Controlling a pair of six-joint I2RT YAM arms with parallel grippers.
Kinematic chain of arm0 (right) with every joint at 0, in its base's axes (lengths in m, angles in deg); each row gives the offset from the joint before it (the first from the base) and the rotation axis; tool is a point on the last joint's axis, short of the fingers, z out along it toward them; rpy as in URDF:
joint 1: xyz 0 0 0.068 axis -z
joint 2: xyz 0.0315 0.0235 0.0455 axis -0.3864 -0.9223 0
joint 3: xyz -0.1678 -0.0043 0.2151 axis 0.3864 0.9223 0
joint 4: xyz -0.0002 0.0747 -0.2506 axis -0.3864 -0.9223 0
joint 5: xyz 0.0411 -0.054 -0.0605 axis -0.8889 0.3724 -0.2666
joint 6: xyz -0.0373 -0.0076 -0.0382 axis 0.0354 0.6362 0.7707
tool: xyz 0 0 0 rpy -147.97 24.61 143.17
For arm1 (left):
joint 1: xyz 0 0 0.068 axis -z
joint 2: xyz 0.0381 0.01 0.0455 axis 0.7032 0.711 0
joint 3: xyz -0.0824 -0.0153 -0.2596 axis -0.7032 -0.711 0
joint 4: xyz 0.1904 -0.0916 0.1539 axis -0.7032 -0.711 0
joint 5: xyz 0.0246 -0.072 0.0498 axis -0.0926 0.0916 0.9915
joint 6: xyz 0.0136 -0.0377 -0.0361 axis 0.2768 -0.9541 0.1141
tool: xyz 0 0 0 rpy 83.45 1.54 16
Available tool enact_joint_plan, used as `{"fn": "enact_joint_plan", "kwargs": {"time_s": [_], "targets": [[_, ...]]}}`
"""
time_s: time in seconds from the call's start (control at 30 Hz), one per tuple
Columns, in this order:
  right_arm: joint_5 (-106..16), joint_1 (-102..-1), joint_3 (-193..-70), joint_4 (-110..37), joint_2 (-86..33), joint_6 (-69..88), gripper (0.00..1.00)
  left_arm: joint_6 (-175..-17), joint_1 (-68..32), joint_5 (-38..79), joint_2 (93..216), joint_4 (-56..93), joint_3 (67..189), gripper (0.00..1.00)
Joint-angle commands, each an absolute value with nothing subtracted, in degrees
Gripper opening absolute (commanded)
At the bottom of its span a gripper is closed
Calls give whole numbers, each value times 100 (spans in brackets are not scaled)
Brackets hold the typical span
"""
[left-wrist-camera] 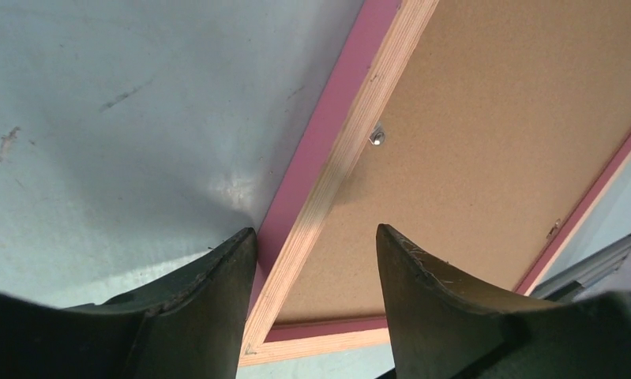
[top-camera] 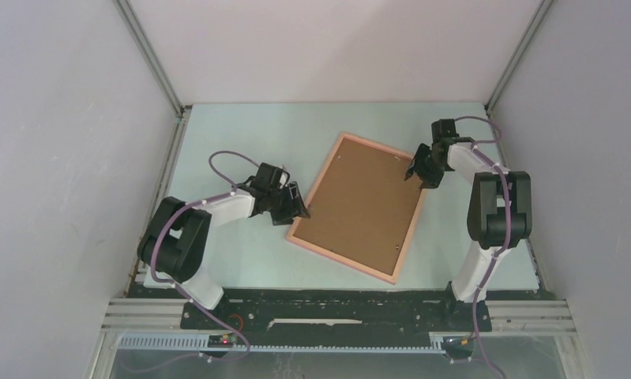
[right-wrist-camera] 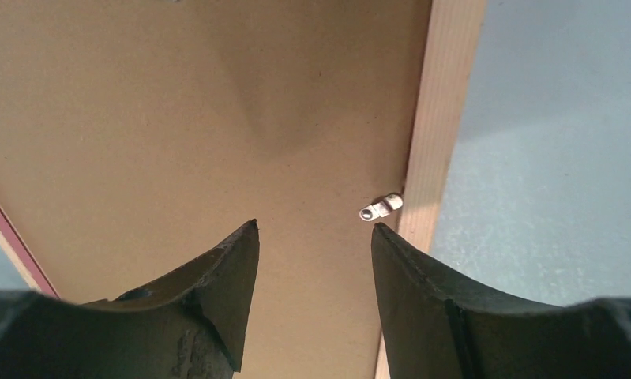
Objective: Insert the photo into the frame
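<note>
The frame (top-camera: 316, 187) lies tilted on the table, back side up, with a brown backing board (top-camera: 363, 204) filling its middle. The photo is hidden. My left gripper (top-camera: 300, 212) is open at the frame's lower left edge. In the left wrist view its jaws (left-wrist-camera: 316, 233) stand either side of the pink-and-wood rail (left-wrist-camera: 351, 142), one finger over the table and one over the board (left-wrist-camera: 501, 118). My right gripper (top-camera: 417, 175) is open at the upper right edge. In the right wrist view it (right-wrist-camera: 314, 225) hovers over the board (right-wrist-camera: 178, 103) beside a small metal clip (right-wrist-camera: 379, 208) on the rail (right-wrist-camera: 442, 118).
The pale green table (top-camera: 233, 134) is boxed in by white walls with aluminium corner posts (top-camera: 150, 55). A black base rail (top-camera: 336, 304) runs along the near edge. Another metal clip (left-wrist-camera: 377, 136) sits on the frame's left rail.
</note>
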State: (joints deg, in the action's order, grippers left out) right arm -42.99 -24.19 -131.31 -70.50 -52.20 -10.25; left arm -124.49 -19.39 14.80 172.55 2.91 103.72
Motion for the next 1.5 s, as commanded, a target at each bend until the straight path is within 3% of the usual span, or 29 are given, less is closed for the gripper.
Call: {"fn": "enact_joint_plan", "kwargs": {"time_s": [0.0,0.33,0.57,0.73,0.97,1.23,1.47], "targets": [[-4691,-2407,-13300,-6972,-5397,-1115,63,-12663,-1929,978,17278,512,10027,64],[-4026,-2230,-12806,-7190,-4497,-595,79,-12788,-1929,1032,17045,705,9747,64],[-5143,-1841,-12268,-6270,-4780,-1052,80,-13086,-1928,920,16906,1108,9361,63],[-5582,-1971,-12665,-6055,-5307,-1263,80,-13250,-1836,874,16754,1350,9166,63],[-5733,-2218,-13445,-6297,-5800,-1286,72,-13920,-1345,697,16723,2273,8873,60],[-4235,-2458,-14477,-7445,-6069,-1211,74,-13981,-1247,553,16894,2415,8907,59],[-3130,-2892,-15009,-8107,-6385,-1248,66,-13933,-1248,528,16921,2398,8986,59]]}}
